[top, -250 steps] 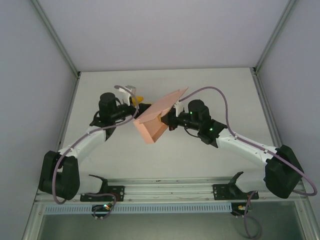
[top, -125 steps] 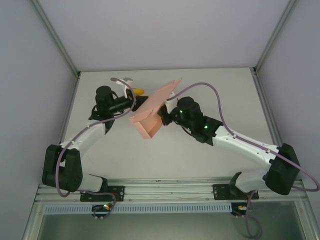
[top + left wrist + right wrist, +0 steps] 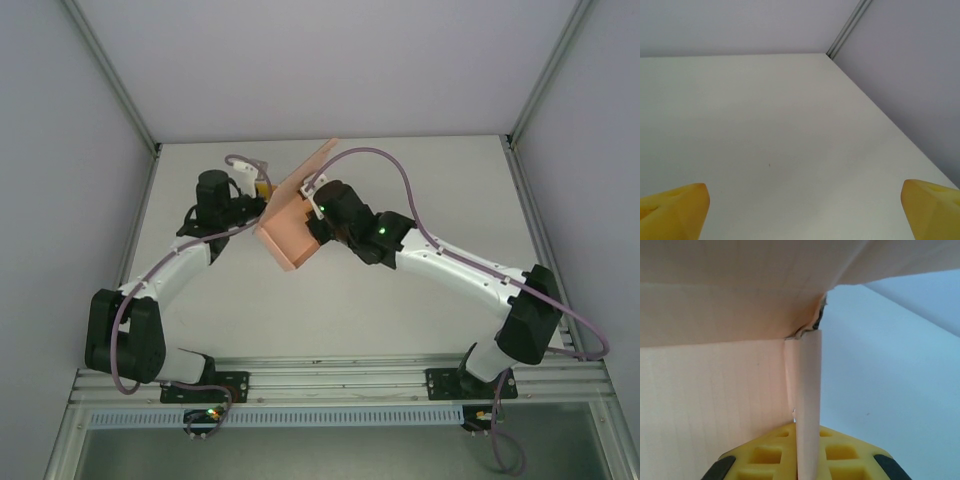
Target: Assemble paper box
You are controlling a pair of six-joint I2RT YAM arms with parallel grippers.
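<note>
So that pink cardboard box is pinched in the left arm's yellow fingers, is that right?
Not quite: it is the right gripper that pinches it. The right wrist view shows a flap of the paper box clamped between that gripper's yellow fingers; the left gripper stands wide open over the table.

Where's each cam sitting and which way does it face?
Top external: fixed above and behind the bases, looking down on the table; left arm and right arm meet at the box.
Left wrist: on the left arm, facing across the table toward a wall corner; left pads at the bottom corners, jaws wide open.
Right wrist: on the right arm, hard up against the box; right pads at the bottom, jaws shut on a flap.
Shared: top and right wrist both show the box.
</note>
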